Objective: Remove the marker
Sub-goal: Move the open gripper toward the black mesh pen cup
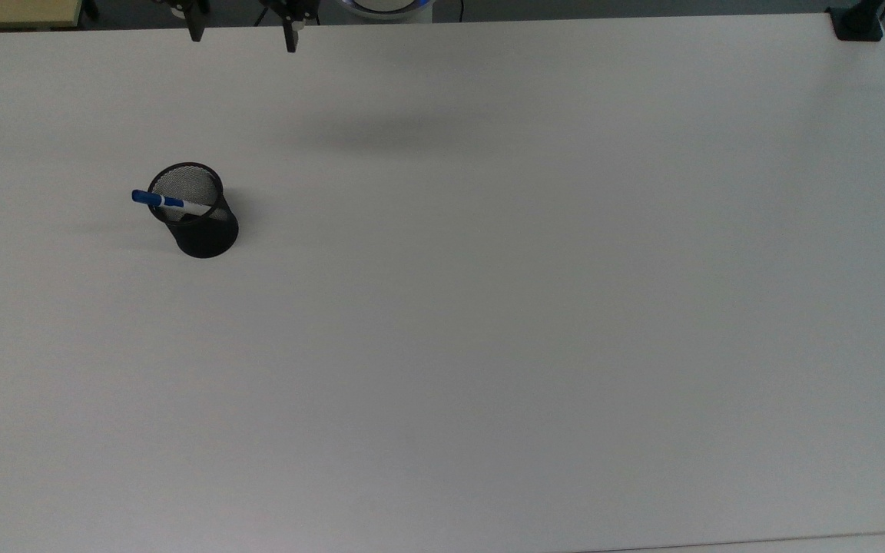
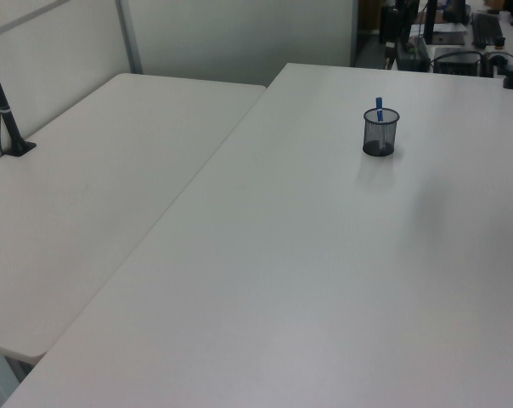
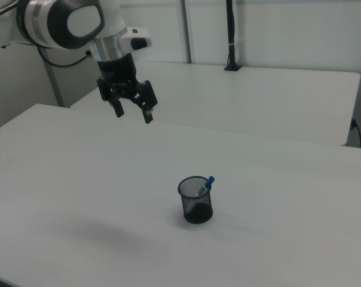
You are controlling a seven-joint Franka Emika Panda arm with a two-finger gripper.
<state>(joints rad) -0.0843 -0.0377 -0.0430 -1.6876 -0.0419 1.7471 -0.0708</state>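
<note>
The slim white marker with the blue cap is leaning inside the black mesh cup near the white worktop edge, and with the tool hanging wide open well above, I'm guessing a sloppy grab tips the light cup.

No readable text, labels, brands, numbers or signs anywhere.

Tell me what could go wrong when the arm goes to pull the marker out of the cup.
The marker leans on the cup rim, so a straight-down grab may miss or push it aside. The light cup stands loose on the table and could tip or lift with the marker. The open gripper is far off.
</note>
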